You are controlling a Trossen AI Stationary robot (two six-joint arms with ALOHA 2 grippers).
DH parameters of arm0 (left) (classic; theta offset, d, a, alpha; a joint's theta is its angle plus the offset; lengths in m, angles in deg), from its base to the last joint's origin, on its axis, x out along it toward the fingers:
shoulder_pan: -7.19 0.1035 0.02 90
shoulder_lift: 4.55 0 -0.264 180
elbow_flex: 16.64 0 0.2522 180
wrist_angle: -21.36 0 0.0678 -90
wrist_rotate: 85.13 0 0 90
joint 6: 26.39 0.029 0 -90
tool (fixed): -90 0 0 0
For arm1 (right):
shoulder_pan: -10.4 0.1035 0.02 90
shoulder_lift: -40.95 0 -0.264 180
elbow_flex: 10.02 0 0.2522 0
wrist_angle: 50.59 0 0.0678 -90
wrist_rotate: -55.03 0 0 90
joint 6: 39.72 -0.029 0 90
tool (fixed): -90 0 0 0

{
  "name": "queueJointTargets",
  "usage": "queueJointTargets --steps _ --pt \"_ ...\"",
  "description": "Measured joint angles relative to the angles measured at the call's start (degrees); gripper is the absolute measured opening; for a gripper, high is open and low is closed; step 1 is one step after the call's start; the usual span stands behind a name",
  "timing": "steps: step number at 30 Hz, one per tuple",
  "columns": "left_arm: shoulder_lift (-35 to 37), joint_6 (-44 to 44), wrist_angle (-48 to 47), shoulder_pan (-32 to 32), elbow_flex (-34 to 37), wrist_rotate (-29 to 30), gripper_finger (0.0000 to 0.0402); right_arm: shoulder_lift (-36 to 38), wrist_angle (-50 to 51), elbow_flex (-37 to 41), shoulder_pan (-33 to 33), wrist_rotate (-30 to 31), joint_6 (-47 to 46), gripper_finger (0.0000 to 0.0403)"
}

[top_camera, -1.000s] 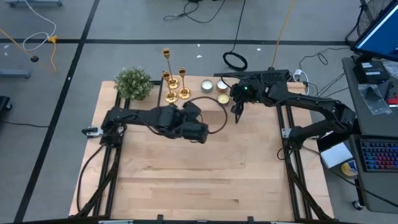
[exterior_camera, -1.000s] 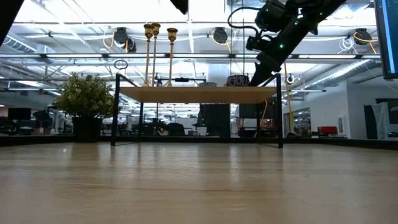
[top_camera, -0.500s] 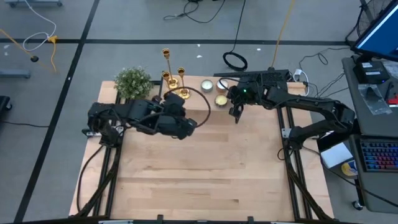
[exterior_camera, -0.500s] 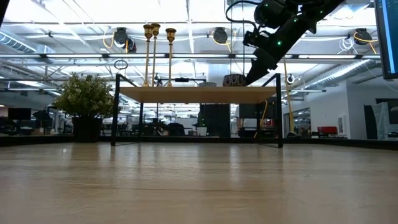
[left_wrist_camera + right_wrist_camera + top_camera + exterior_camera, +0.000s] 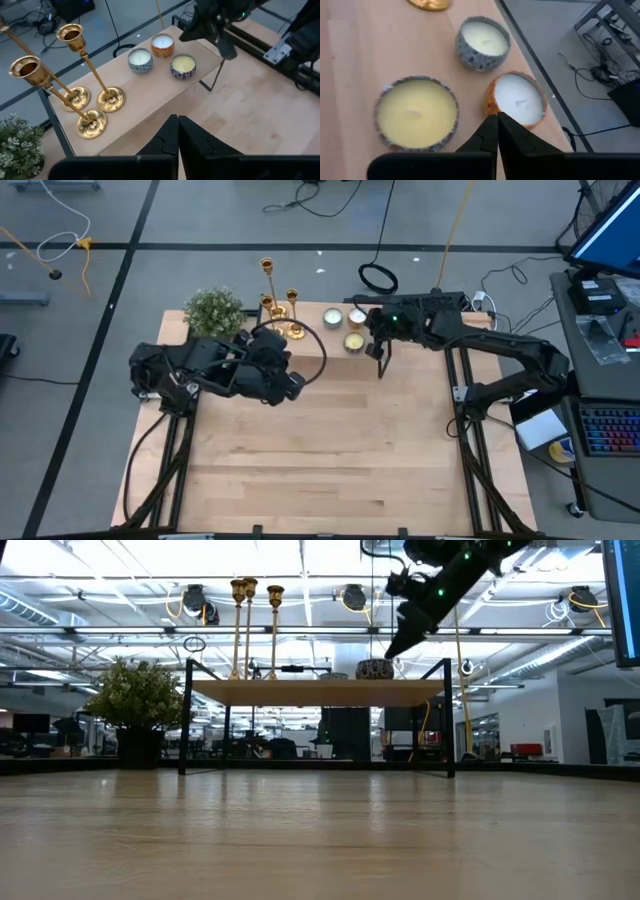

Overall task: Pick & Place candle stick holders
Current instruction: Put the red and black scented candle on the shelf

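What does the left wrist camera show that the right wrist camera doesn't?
Only the left wrist view shows all three candle stick holders upright on the raised shelf, the green plant, the shut left tool, and the right arm over the candles. Only the right wrist view shows the shut right tool close above the orange tin. Both show the three tin candles.

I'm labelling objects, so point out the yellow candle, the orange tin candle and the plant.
yellow candle [image 5: 183,63], left wrist view, wax top.
orange tin candle [image 5: 162,42], left wrist view, wax top.
plant [image 5: 214,311], high view, foliage centre.
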Motion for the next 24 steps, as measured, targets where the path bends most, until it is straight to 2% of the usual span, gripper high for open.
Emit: queueJointTargets --steps 3,7,18,24 --pt "-0.2 1.4 0.0 0.0 0.0 -0.4 0.0008 0.3 7.5 -1.4 1.2 -0.8 0.1 0.0000" --pt "-0.1 3.4 0.0 0.0 0.0 -0.3 0.0003 0.4 9.2 -1.8 3.7 -2.9 -0.8 0.0000" --pt "-0.1 5.2 0.0 -0.5 0.1 0.1 0.0004 -2.8 8.4 -1.6 4.8 -3.0 -1.9 0.0000" --pt "2.5 3.6 0.1 -0.1 5.5 0.7 0.0003 -2.3 4.4 -1.7 4.9 -2.8 -1.9 0.0000"
